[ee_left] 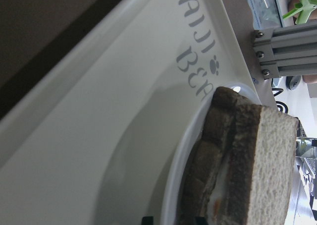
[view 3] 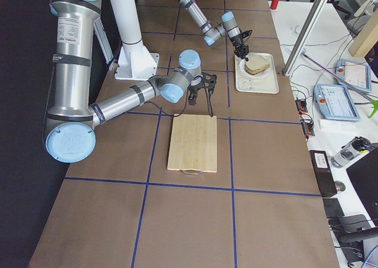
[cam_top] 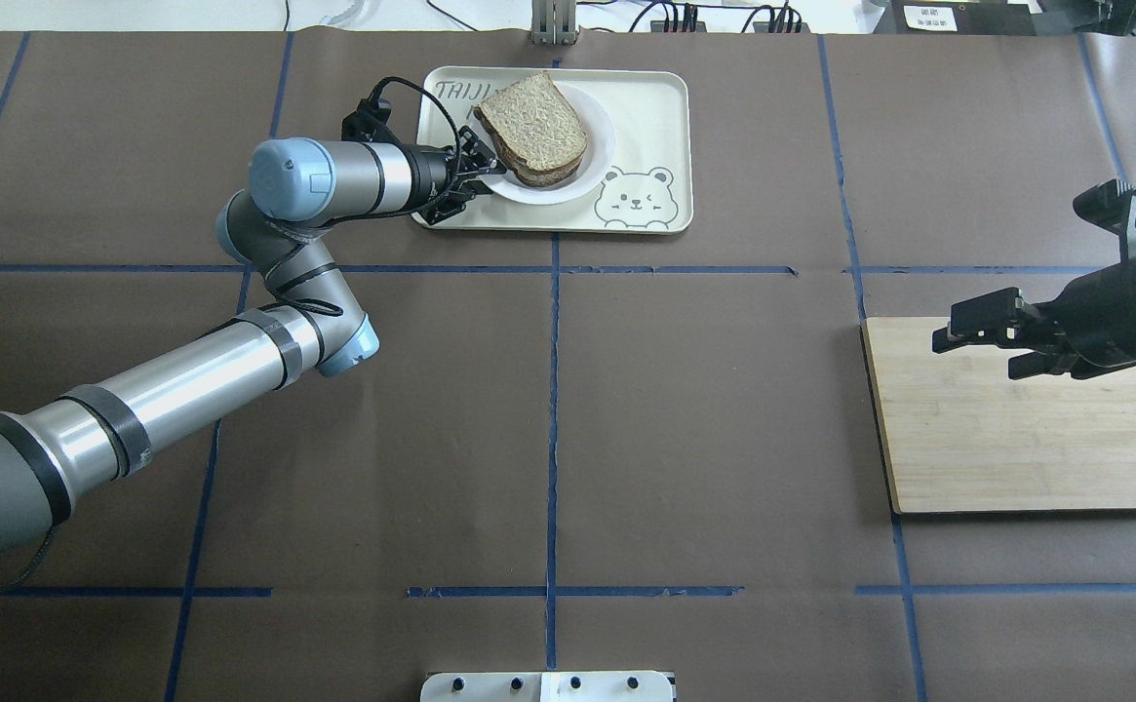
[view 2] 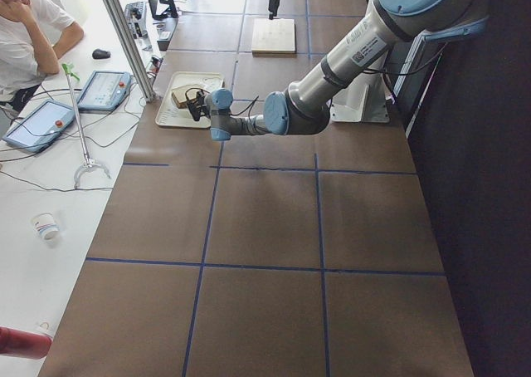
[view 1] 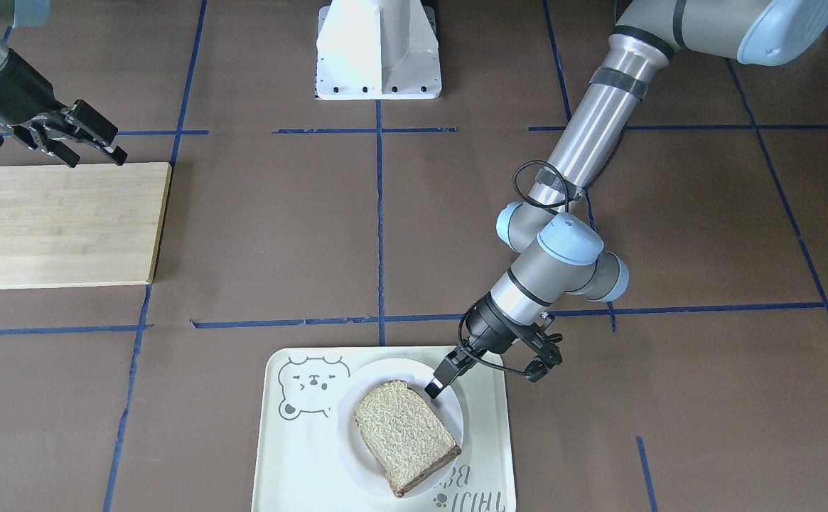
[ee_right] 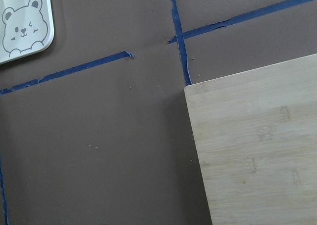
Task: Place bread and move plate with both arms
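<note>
The bread (view 1: pixel 403 434) lies on the plate (view 1: pixel 346 444), which rests on the cream bear tray (view 1: pixel 293 455). In the left wrist view the bread (ee_left: pixel 267 170) tops a second slice with a pale filling between them, close to the plate's rim (ee_left: pixel 173 185). My left gripper (view 1: pixel 433 387) is at the plate's rim on the robot's side, turned on edge. Its upper finger rests on the rim beside the bread and its jaws are part open. My right gripper (cam_top: pixel 977 346) hangs open and empty over the back left corner of the wooden cutting board (cam_top: pixel 1016 439).
The tray (cam_top: pixel 655 107) sits at the table's far edge, at the centre from overhead. The cutting board (view 1: pixel 65 227) lies on the robot's right. The white pedestal (view 1: pixel 378 50) stands at the robot's side. An operator (view 2: pixel 29 28) sits beyond the table's far edge.
</note>
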`<act>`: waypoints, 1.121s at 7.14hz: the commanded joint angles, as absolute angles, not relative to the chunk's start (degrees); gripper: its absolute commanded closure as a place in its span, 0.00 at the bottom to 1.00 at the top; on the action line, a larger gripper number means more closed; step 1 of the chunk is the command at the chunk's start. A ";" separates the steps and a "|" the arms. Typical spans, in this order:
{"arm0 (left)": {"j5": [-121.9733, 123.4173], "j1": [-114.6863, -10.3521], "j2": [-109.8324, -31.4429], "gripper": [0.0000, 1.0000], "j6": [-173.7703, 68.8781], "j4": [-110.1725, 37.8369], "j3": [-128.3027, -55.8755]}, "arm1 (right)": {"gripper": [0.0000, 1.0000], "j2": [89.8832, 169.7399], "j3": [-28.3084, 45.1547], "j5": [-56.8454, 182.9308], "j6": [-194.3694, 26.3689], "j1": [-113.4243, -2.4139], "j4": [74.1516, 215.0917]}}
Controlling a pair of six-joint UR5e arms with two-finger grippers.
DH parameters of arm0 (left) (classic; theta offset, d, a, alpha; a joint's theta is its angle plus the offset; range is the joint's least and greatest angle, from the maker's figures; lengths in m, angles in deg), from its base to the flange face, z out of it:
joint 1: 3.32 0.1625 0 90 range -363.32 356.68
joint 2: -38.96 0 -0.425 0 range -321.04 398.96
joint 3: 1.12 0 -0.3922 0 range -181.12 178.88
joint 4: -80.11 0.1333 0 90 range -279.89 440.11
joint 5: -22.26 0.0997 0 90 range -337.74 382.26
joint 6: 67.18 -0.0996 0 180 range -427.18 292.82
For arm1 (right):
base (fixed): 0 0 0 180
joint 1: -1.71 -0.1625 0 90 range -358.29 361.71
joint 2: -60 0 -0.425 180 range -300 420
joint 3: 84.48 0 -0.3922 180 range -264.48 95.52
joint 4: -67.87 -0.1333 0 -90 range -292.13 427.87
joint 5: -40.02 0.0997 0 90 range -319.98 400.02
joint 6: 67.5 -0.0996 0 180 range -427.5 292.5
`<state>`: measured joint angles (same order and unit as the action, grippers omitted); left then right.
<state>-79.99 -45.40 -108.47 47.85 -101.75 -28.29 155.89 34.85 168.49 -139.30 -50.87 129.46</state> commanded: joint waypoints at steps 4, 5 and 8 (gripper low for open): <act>-89.78 -50.43 -95.39 0.44 38.44 -99.64 -46.06 | 0.00 155.89 34.96 169.74 -139.22 -52.60 129.49; -94.07 -52.87 -92.03 0.36 35.60 -95.19 -51.60 | 0.00 155.89 34.96 170.27 -139.22 -54.26 129.57; -101.48 -62.19 -80.70 0.34 19.47 -91.63 -59.38 | 0.00 158.43 33.39 170.27 -128.98 -58.13 130.19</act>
<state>-99.14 -58.90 -85.08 26.64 -92.32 -57.18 157.25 34.14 170.24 -133.59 -56.53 129.95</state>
